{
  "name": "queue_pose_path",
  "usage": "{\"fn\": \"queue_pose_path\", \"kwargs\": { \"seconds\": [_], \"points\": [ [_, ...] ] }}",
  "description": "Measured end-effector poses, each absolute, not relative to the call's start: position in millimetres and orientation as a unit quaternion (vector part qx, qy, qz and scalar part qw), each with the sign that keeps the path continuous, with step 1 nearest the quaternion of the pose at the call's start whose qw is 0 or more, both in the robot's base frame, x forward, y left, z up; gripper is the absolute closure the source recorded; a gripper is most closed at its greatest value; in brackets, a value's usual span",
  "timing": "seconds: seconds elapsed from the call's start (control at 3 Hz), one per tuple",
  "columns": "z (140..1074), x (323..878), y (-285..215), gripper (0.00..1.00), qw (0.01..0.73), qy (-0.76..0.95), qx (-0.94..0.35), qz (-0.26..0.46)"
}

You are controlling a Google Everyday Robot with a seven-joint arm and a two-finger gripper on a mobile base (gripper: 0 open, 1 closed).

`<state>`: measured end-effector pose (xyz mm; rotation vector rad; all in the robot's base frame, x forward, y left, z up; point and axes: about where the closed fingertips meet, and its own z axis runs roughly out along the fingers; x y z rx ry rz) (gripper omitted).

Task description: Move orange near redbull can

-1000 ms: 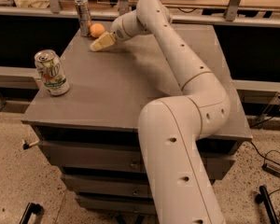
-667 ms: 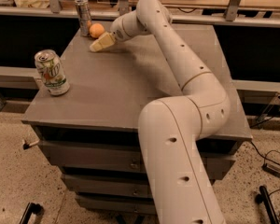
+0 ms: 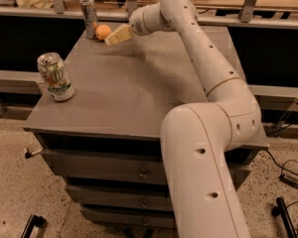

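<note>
1 orange [image 3: 103,31] just beside redbull can [image 3: 89,16], claw [image 3: 117,35] close by orange

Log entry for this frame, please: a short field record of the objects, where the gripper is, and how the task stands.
surface: grey cabinet top
orange: far left corner, just right of the redbull can; contact unclear
soda can: upright, near the left edge
gripper: low over the far end, close beside the orange on its right
task: orange lies close to the redbull can

Soft shadow [image 3: 122,53] under gripper [image 3: 111,39] beside orange [image 3: 103,31]
</note>
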<state>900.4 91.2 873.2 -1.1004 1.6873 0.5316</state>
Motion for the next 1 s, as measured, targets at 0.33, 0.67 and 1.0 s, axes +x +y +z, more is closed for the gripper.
{"fn": "queue_pose_path", "kwargs": {
  "seconds": [0.33,0.67,1.0],
  "points": [
    [910.8,898.4,54.7,0.00,0.542,0.685,-0.436,0.217],
    [949.6,887.5,13.9,0.00,0.566,0.676,-0.431,0.194],
    [949.5,887.5,14.1,0.00,0.566,0.676,-0.431,0.194]
  ]
}}
